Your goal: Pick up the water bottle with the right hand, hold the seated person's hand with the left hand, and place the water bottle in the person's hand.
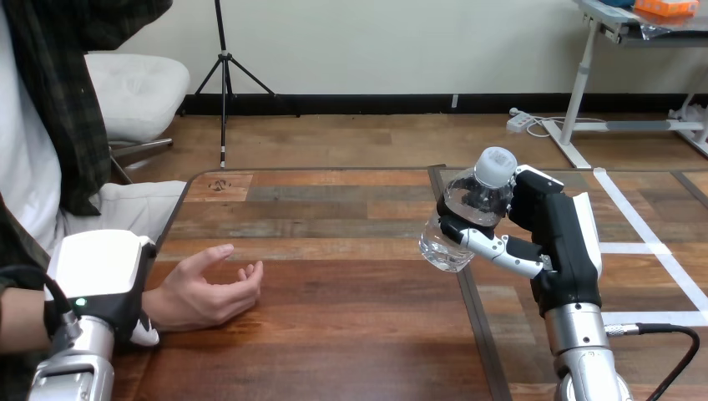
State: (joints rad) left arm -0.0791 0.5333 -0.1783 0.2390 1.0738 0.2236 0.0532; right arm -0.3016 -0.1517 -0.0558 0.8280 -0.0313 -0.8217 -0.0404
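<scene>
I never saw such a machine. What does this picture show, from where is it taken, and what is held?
The camera sits on a humanoid robot's head, looking down at a brown wooden table. The black-and-white machine parts are its hands. Its right hand has its fingers curled round a clear plastic water bottle with a white cap, raised above the table. Its left hand lies over a seated person's wrist; the person's hand rests on its side on the table, thumb up, empty.

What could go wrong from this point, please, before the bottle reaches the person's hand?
The water bottle sits tilted in the right robot hand, so it might slip in transit. The person's hand lies on its side, thumb up, with fingers curled inward, so the bottle could catch on them.
</scene>
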